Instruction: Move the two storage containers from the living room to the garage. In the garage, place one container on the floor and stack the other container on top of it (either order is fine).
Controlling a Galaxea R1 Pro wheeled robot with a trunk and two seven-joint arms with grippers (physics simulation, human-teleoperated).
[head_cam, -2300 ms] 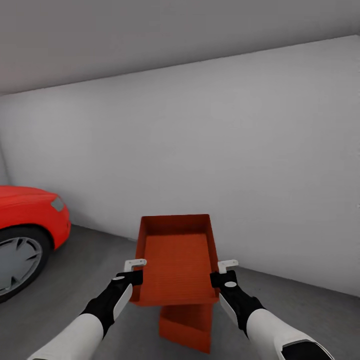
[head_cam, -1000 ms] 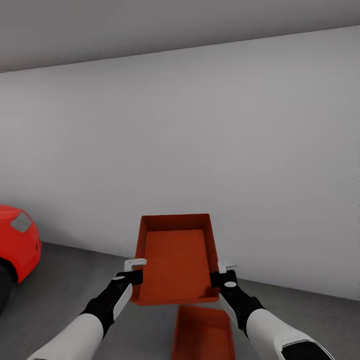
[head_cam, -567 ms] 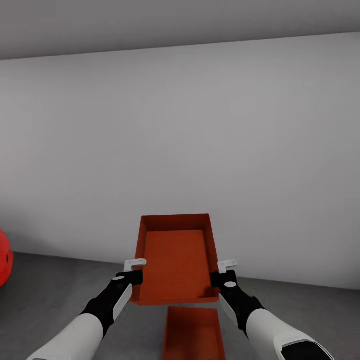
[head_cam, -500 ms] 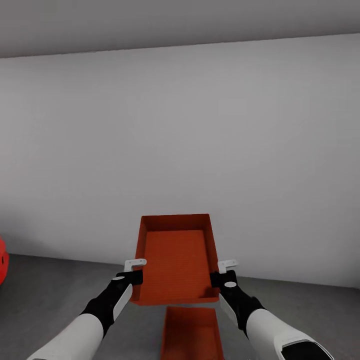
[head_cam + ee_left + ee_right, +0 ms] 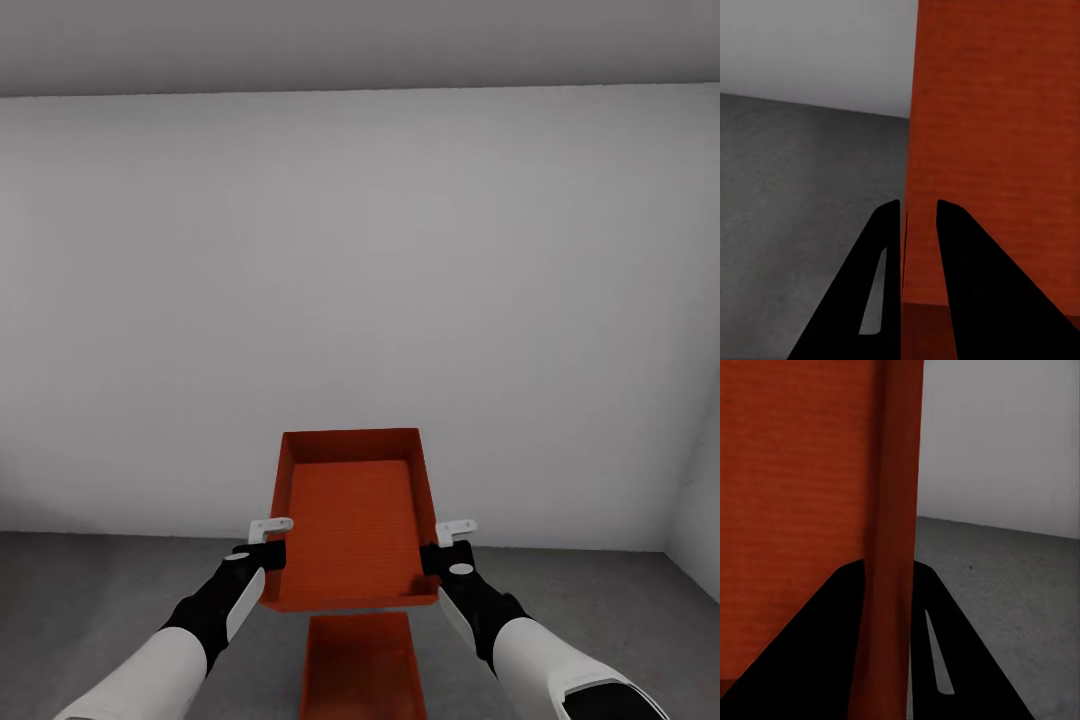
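Note:
I hold one red-orange storage container (image 5: 350, 515) up in front of me in the garage, open top facing me. My left gripper (image 5: 263, 553) is shut on its left wall and my right gripper (image 5: 437, 553) is shut on its right wall. In the left wrist view the dark fingers (image 5: 874, 292) pinch the thin orange wall (image 5: 990, 150); in the right wrist view the fingers (image 5: 832, 660) clamp the wall's rim (image 5: 892, 540). The second storage container (image 5: 358, 665) lies on the dark grey concrete floor (image 5: 110, 590) directly below the held one, partly hidden by it.
A plain white-grey wall (image 5: 360, 300) stands close ahead, meeting the floor just behind the containers. A side wall (image 5: 700, 500) forms a corner at the far right. Bare concrete spreads left and right of the lower container.
The whole view has swung right: the red car slid out at the left and the right corner came in. The floor container now sits centred under the held one. Both grips are unchanged.

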